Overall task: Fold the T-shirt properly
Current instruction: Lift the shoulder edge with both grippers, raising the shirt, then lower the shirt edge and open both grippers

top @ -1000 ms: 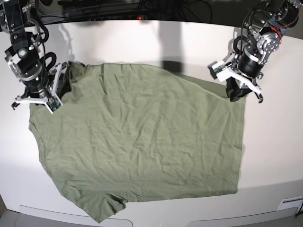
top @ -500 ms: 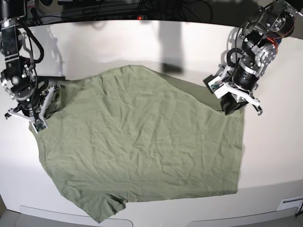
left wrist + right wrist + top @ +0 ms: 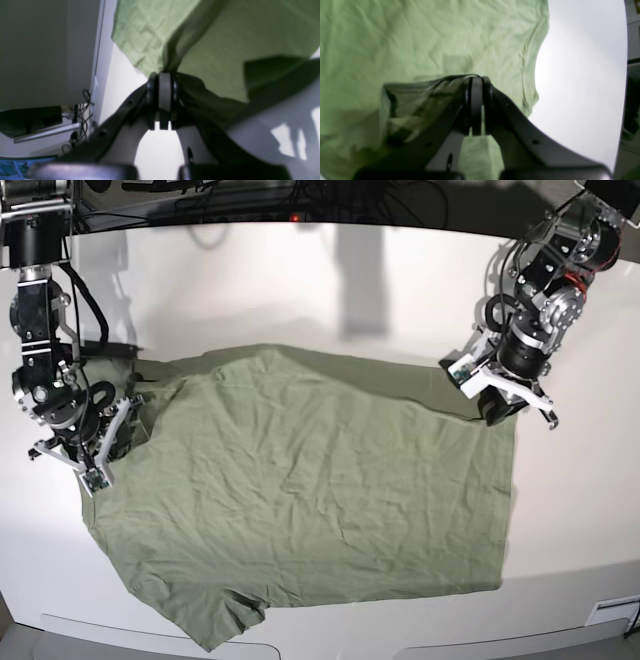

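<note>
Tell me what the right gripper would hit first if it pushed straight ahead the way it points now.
The right gripper is shut on a fold of the T-shirt. In the right wrist view, more of the shirt's wrinkled body lies straight ahead, so it would likely press into that cloth first. Depth is unclear, so take this as a judgement.

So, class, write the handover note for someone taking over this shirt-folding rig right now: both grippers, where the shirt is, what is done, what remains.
Left gripper: shut on the T-shirt, pinching its far corner on the base view's right.
Right gripper: shut on the T-shirt's far edge on the base view's left, cloth bunched at the jaws.
T-shirt: wrinkled on the white table, far edge lifted and drawn toward the near side; near edge and near sleeve lie flat.
Done: both corners gripped, first fold started.
Left: carry the edge across, release, finish folding.
</note>
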Controlling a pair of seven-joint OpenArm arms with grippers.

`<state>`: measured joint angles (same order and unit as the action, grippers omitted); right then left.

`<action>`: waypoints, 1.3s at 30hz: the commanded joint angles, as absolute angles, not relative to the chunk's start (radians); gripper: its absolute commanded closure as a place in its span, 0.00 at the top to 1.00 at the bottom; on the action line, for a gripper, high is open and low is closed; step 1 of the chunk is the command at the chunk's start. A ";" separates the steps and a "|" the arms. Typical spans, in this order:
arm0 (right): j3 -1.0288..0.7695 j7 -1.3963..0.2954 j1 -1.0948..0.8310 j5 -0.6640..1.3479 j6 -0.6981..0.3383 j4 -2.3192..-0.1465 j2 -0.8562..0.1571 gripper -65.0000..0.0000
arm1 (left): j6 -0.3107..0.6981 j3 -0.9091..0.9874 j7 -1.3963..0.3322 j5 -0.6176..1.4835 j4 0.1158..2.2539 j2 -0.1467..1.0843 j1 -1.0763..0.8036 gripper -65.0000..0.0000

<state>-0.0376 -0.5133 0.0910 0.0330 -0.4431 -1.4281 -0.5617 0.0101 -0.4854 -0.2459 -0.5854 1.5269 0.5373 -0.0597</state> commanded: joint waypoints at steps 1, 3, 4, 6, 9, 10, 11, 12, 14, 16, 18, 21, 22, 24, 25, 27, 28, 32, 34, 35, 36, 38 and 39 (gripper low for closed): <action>-0.046 -0.494 0.121 0.029 -0.435 -1.441 -0.580 0.00 | -0.008 -0.479 -0.234 -0.593 1.531 0.549 -0.038 0.00; -0.046 -0.494 0.133 0.027 -0.435 -1.441 -0.575 0.00 | -0.008 -0.479 -0.233 -0.593 1.515 0.548 -0.027 0.00; -0.046 -0.493 0.137 0.027 -0.434 -1.439 -0.573 0.00 | -0.008 -0.479 -0.230 -0.593 1.511 0.548 -0.024 0.00; -0.046 -0.484 0.150 0.030 -0.435 -1.415 -0.570 0.00 | -0.009 -0.479 -0.230 -0.593 1.510 0.546 -0.019 0.00; -0.045 -0.461 0.192 0.030 -0.435 -1.321 -0.565 0.00 | -0.009 -0.479 -0.211 -0.591 1.510 0.546 -0.014 0.00; -0.046 -0.460 0.212 0.029 -0.435 -1.285 -0.562 0.00 | -0.009 -0.479 -0.207 -0.590 1.510 0.546 -0.014 0.00; -0.046 -0.460 0.234 0.030 -0.435 -1.251 -0.559 0.00 | -0.009 -0.479 -0.206 -0.584 1.510 0.546 -0.014 0.00; -0.046 -0.460 0.254 0.030 -0.435 -1.221 -0.557 0.00 | -0.009 -0.479 -0.202 -0.566 1.510 0.546 -0.013 0.00; -0.046 -0.451 0.290 0.031 -0.435 -1.176 -0.557 0.00 | -0.008 -0.479 -0.187 -0.546 1.510 0.546 -0.014 0.00; -0.046 -0.448 0.322 0.031 -0.436 -1.145 -0.556 0.00 | -0.008 -0.479 -0.181 -0.546 1.510 0.546 -0.013 0.00; -0.046 -0.446 0.339 0.031 -0.447 -1.130 -0.556 0.00 | -0.008 -0.479 -0.182 -0.546 1.509 0.546 -0.010 0.00; -0.046 -0.435 0.352 0.031 -0.450 -1.118 -0.554 0.00 | -0.008 -0.479 -0.181 -0.548 1.488 0.545 0.002 0.00; -0.046 -0.434 0.352 0.031 -0.450 -1.118 -0.553 0.00 | -0.008 -0.479 -0.181 -0.548 1.475 0.544 0.012 0.00; -0.045 -0.439 0.351 0.030 -0.450 -1.118 -0.545 0.00 | -0.008 -0.479 -0.180 -0.548 1.444 0.543 0.030 0.00; -0.046 -0.447 0.351 0.030 -0.451 -1.117 -0.539 0.00 | -0.009 -0.479 -0.180 -0.548 1.427 0.543 0.038 0.00; -0.046 -0.449 0.350 0.030 -0.455 -1.116 -0.526 0.00 | -0.009 -0.479 -0.182 -0.548 1.394 0.543 0.054 0.00; -0.046 -0.448 0.351 0.030 -0.455 -1.116 -0.522 0.00 | -0.009 -0.479 -0.182 -0.548 1.382 0.543 0.057 0.00; -0.046 -0.425 0.352 0.030 -0.452 -1.116 -0.517 0.00 | -0.009 -0.479 -0.172 -0.548 1.351 0.543 0.058 0.00; -0.046 -0.426 0.352 0.024 -0.452 -1.116 -0.517 0.00 | -0.009 -0.479 -0.150 -0.548 1.340 0.543 0.059 0.00; -0.046 -0.426 0.351 0.018 -0.452 -1.115 -0.517 0.00 | -0.009 -0.479 -0.135 -0.548 1.337 0.543 0.059 0.00; -0.046 -0.426 0.352 0.012 -0.448 -1.112 -0.517 0.00 | -0.009 -0.479 -0.123 -0.548 1.335 0.543 0.058 0.00; -0.046 -0.425 0.352 0.007 -0.434 -1.101 -0.517 0.00 | -0.009 -0.479 -0.110 -0.548 1.335 0.543 0.059 0.00; -0.046 -0.425 0.352 0.007 -0.433 -1.095 -0.517 0.00 | -0.009 -0.479 -0.106 -0.548 1.335 0.543 0.059 0.00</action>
